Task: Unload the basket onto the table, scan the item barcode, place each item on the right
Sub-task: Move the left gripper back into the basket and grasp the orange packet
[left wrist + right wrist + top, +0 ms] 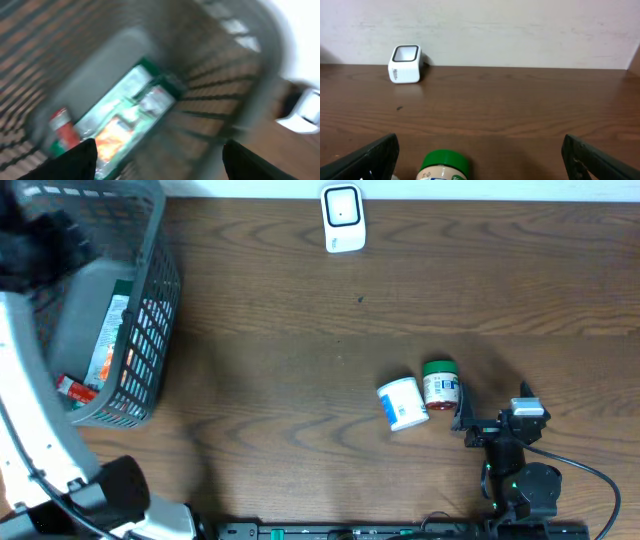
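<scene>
Over on the left, the left fingers hang above the grey plastic mesh basket, spread wide and released, with nothing between them. On the basket floor below lies a flat green-and-white packet with a small red pack beside it. This looks like the bin that goods are picked from, which would explain empty fingers right over it. That view is badly blurred, so finer detail is lost.

On the right, the right fingers are wide open too and grip nothing. They sit low over the brown wooden desk, and the green-lidded round jar is just in front, lined up with the gap. The right arm is idle, so the next item to scan probably comes from the basket. The jar is untouched on the desk, just beside a white round tub with a blue label.

The white box-shaped scanner stands at the far edge, well apart from both. Its dark-framed window tilts toward the arms, seemingly so a label can be held up to it.
</scene>
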You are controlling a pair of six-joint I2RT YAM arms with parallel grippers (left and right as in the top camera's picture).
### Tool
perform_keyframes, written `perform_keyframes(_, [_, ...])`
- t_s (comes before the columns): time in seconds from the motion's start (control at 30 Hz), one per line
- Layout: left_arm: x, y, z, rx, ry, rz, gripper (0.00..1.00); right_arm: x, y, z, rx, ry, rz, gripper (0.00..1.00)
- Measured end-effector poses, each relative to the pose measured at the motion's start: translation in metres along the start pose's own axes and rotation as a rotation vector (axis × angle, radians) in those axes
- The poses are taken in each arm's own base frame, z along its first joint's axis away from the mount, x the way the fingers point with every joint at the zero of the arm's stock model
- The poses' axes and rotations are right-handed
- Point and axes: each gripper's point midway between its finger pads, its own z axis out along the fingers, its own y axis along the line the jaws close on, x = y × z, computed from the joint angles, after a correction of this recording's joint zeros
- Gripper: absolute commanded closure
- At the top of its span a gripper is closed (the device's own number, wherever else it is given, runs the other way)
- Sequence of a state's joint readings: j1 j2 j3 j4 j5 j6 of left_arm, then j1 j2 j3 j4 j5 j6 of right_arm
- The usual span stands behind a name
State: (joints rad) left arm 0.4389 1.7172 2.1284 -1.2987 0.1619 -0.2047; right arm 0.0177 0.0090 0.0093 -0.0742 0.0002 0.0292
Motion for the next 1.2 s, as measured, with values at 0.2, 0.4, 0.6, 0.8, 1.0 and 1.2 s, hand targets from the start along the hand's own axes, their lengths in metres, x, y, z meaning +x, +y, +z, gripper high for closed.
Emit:
perform_keyframes(0.2, [0.030,0.082,0.072,-0.135,0.210,-0.164,0.20,0.000,0.000,0.000,0.000,0.000,0.000,0.01])
perform_keyframes(0.4, [0.089,0.102,0.139,-0.098,0.484,-0.169,0.20,0.000,0.004,0.000,-0.018,0.001,-0.001,0.01])
perform_keyframes(0.6, [0.109,0.081,0.171,-0.027,0.575,-0.075,0.20,0.000,0.005,0.000,-0.019,0.001,-0.001,0.01])
perform_keyframes(0.8, [0.138,0.073,0.205,-0.031,0.693,-0.026,0.21,0.000,0.005,0.000,-0.019,0.001,-0.001,0.01])
perform_keyframes(1.0, [0.140,0.085,0.211,-0.103,0.696,-0.016,0.37,0.000,0.005,0.000,-0.019,0.001,-0.001,0.01])
perform_keyframes(1.2, [0.139,0.087,0.212,-0.119,0.688,-0.025,0.71,0.000,0.005,0.000,-0.019,0.001,-0.001,0.01])
